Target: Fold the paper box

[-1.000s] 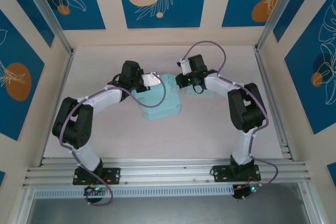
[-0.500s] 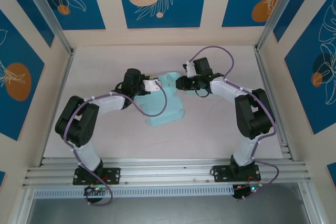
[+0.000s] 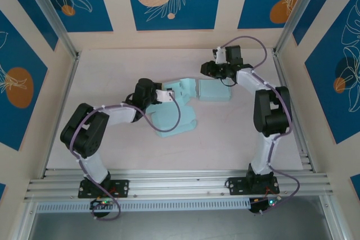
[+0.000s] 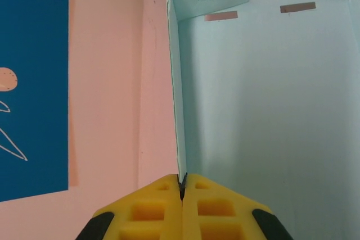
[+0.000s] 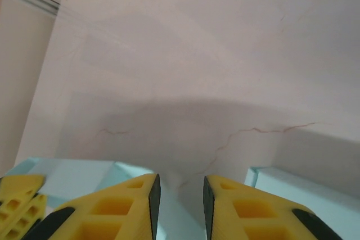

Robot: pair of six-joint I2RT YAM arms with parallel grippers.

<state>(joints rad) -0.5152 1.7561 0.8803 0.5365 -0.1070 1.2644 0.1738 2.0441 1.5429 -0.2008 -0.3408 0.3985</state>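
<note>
In the top view, the left arm is reaching from the lower left of the frame towards the middle. The left gripper (image 3: 162, 95) is lying at the upper left edge of the paper box (image 3: 175, 117). The pale blue box is resting on the table (image 3: 112, 66), a little left of the centre of the frame, and part of it is standing up beside the gripper.

In the left wrist view, the left gripper (image 4: 182, 186) is pinching the thin edge of an upright side of the paper box (image 4: 270, 111), with its yellow fingers (image 4: 152, 206) pressed together on it. A wall (image 4: 34, 82) with a dark blue pattern is showing at the left of this frame.

Just to the right of the box in the top view, a separate closed pale blue box (image 3: 214, 90) is lying on the table.

Above this closed box, in the upper right part of the frame, the right gripper (image 3: 207, 69) is hanging apart from it. In the right wrist view, the right gripper (image 5: 178, 186) is standing a little open with nothing between its fingers, above the bare table (image 5: 197, 54).
</note>
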